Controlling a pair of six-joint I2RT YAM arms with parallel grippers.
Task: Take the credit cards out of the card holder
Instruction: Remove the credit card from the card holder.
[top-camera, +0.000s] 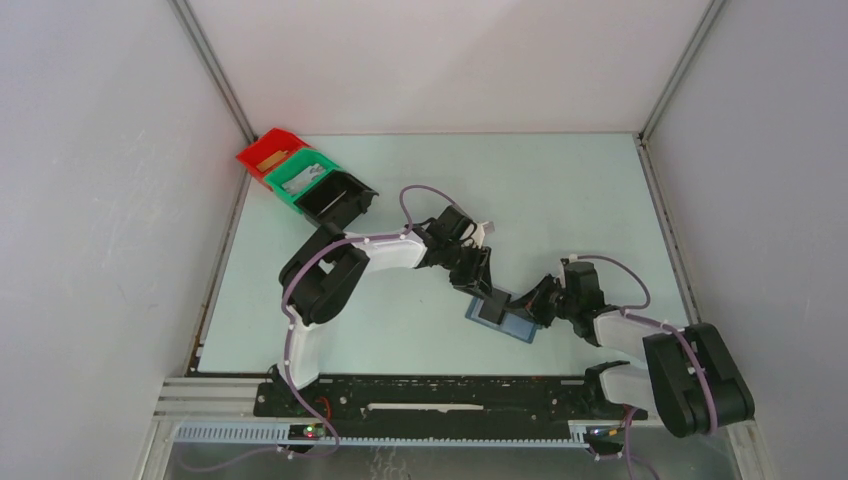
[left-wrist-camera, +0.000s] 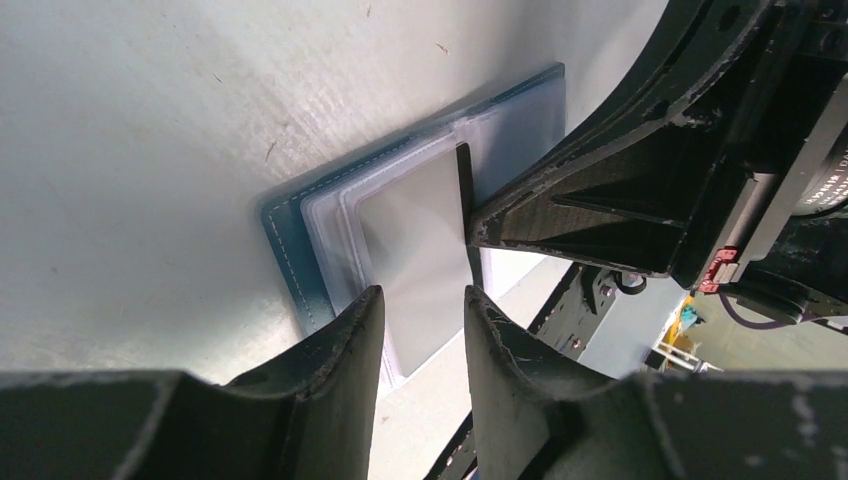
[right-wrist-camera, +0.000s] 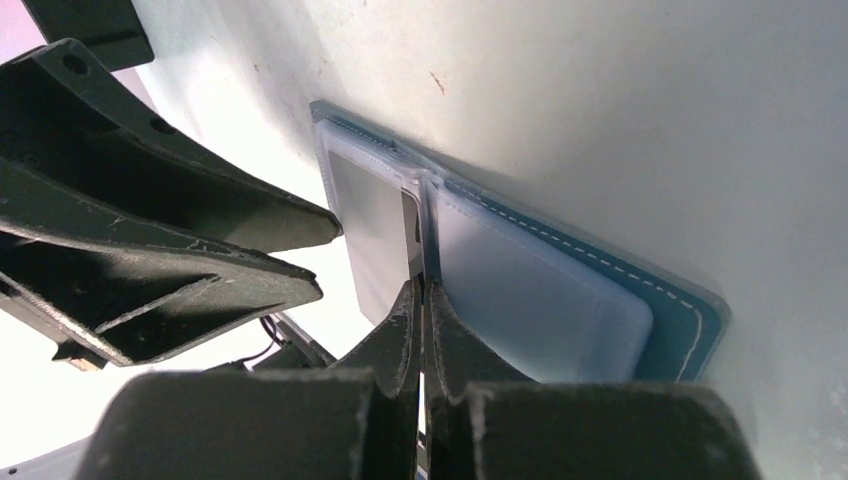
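The card holder (top-camera: 503, 318) lies spread open and flat near the front of the pale green table (top-camera: 560, 200), between my two hands; its long axis runs from far left to near right. My left gripper (left-wrist-camera: 422, 300) hovers over one end, fingers apart, holding nothing; my right gripper (right-wrist-camera: 421, 292) is closed tight at the middle fold; whether it pinches anything I cannot tell. White walls (top-camera: 100, 200) enclose the table; a red bin (top-camera: 262, 152), a green bin (top-camera: 296, 176) and a black bin (top-camera: 336, 196) sit at the far left corner.
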